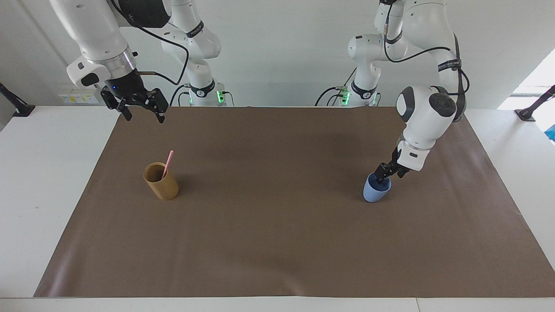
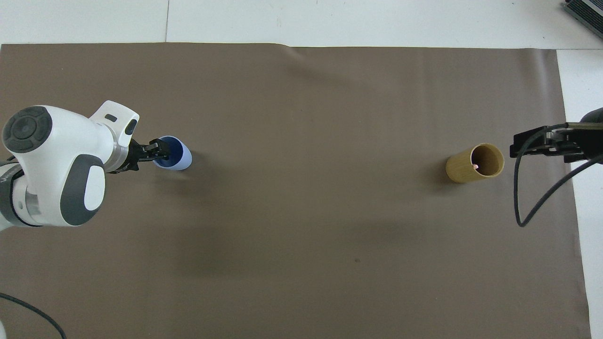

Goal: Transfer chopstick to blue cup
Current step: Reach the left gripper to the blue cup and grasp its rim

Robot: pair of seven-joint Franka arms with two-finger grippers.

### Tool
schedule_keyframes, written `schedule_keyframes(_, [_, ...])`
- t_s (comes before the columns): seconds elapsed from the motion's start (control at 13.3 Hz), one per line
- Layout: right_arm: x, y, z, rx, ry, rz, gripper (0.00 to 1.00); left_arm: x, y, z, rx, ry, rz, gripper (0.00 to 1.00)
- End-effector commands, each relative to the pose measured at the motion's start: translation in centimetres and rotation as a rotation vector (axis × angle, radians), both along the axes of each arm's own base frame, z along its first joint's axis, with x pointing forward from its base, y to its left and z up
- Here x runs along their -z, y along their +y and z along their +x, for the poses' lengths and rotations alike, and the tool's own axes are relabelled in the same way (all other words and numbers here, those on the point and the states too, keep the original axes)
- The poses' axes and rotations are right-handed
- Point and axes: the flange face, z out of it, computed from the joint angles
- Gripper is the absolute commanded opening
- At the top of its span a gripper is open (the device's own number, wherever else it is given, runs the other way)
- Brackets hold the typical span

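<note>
On the brown mat (image 1: pixel 277 242), the step in hand looks like securing the receiving cup; the transfer itself is not yet begun. My left arm (image 1: pixel 422 117) bends down at the right of the facing view, wrist tilted. My left gripper (image 1: pixel 384 175) is at the rim of the blue cup (image 1: pixel 373 193), tips dipping over it. It does not yet pinch that rim. My right arm (image 1: pixel 95 39) waits at the upper left, with my right gripper (image 1: pixel 145 116) spread wide and empty above the mat's edge. Lower down, the tan cup (image 1: pixel 162 187) holds the chopstick (image 1: pixel 169 161), leaning upright. Next, I judge, the right gripper must descend and pinch the protruding tip.
</note>
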Motion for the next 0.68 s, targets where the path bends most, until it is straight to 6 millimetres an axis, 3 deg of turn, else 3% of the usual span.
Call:
schedule_keyframes(0.0, [-0.1,-0.1,-0.4,0.007,0.003,0.002,1.00,-0.2,-0.1,-1.0,-0.005,-0.014,-0.010,0.02])
schedule_keyframes(0.3, [-0.2,0.0,-0.4,0.007,0.002,0.002,1.00,-1.0,-0.1,0.2,-0.006,-0.065,-0.019,0.00])
schedule_keyframes(0.45, [-0.1,-0.1,-0.4,0.007,0.003,0.002,1.00,-2.7,-0.1,2.8,-0.009,-0.097,-0.026,0.00])
schedule_keyframes(0.6, [-0.1,-0.1,-0.4,0.007,0.003,0.002,1.00,-5.8,-0.5,4.2,-0.009,-0.113,-0.031,0.00])
